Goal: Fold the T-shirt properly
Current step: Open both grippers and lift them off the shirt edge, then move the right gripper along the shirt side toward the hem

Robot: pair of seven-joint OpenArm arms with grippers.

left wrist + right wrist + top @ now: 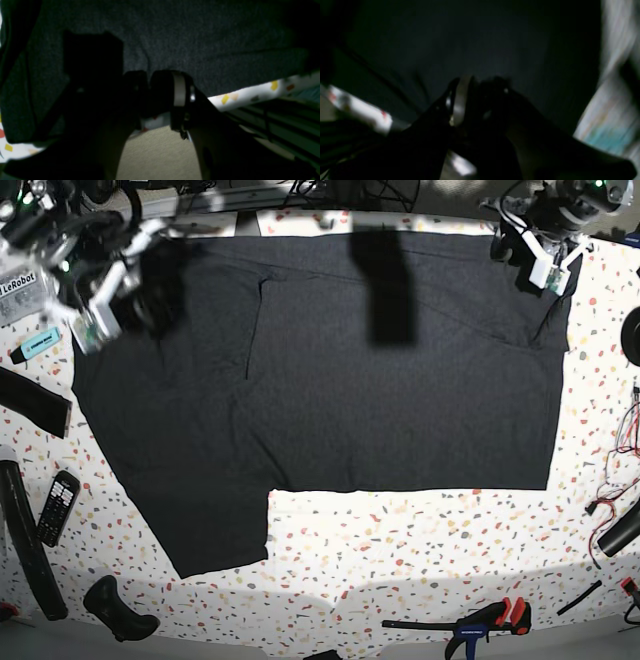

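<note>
The T-shirt [330, 380] lies spread across the far half of the speckled bench [420, 550], plain dark side up, reaching nearly from one side to the other; a long flap of it runs down toward the near edge on the base view's left, leaving a bare rectangular notch of bench beside it. Creases run down from its far edge, and a dark upright shadow falls on the cloth near the top middle. The left end effector [545, 265] sits at the shirt's far corner on the base view's right; in the left wrist view its fingers [178, 90] are partly open above the cloth near its hem [225, 82], holding nothing. The right end effector [100, 320] is at the opposite far corner, blurred in the base view; the right wrist view is dark and smeared, with dark fabric [480, 45] filling the picture around the finger [460, 100], and whether it grips the cloth I cannot tell. On the bench near the left edge of the base view lie a black remote control [57, 505] and a turquoise marker [38, 343]; a clamp with red handles [480, 620] lies by the near edge.
</note>
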